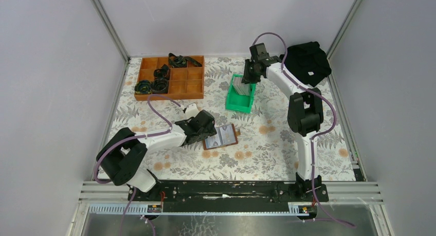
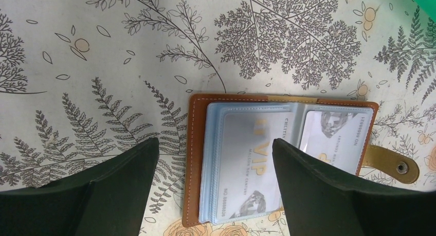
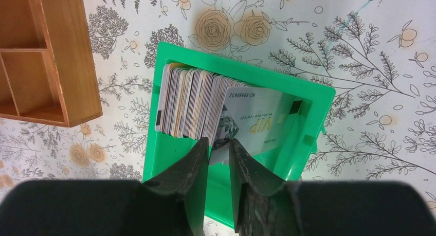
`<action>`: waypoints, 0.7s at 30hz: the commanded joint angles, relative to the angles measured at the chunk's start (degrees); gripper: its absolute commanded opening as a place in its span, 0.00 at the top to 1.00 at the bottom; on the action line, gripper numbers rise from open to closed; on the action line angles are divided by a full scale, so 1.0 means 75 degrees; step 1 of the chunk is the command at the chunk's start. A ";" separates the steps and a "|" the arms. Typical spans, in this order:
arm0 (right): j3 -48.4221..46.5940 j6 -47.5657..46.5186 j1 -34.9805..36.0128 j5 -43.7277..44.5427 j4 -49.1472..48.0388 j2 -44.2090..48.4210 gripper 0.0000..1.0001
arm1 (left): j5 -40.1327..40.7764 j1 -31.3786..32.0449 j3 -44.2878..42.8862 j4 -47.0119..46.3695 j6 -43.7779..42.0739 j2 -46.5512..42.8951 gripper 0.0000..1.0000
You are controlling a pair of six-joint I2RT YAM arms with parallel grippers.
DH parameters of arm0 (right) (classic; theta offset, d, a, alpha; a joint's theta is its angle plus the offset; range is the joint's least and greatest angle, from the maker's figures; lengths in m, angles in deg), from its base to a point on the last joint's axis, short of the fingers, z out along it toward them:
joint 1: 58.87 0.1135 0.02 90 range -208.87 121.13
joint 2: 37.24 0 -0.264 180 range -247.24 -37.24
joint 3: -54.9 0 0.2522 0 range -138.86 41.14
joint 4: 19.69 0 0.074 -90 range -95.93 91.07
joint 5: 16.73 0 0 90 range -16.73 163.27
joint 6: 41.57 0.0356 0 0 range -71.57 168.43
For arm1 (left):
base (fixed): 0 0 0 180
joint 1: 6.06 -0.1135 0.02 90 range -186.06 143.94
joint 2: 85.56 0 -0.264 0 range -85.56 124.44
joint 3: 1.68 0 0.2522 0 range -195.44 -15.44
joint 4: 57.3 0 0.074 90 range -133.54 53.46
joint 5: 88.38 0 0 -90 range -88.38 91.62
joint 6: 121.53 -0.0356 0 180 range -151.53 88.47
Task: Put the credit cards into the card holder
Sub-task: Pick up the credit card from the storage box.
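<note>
Those credit cards are thin, stiff, slick plastic, so I'd grab one by a free edge, not the face. Right claw sits over the green bin, jaws just a slit apart around the end card's corner. Can't tell if it's actually pinching. Left claw is spread wide and empty, with the card holder lying open right under it.

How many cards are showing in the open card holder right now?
2. A VIP card in the sleeve of the card holder farther from its snap tab, a second card in the sleeve beside the tab. Others may be hidden in sleeves underneath.
</note>
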 commanded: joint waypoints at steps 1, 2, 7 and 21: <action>-0.0436 0.0050 0.0056 0.0003 0.0014 0.0031 0.73 | -0.0014 -0.0103 0.0010 -0.0213 -0.0155 0.0156 0.11; -0.0436 0.0051 0.0059 0.0009 0.0018 0.0034 0.74 | -0.0012 -0.0117 0.0004 -0.0216 -0.0165 0.0161 0.11; -0.0418 -0.0030 0.0059 0.0202 0.0126 0.0102 0.80 | -0.0010 -0.0135 -0.0016 -0.0205 -0.0196 0.0155 0.11; 0.0133 -0.0672 0.0107 0.1377 0.0550 0.0722 0.99 | -0.0070 -0.0136 -0.0061 -0.0205 -0.0296 -0.0170 0.11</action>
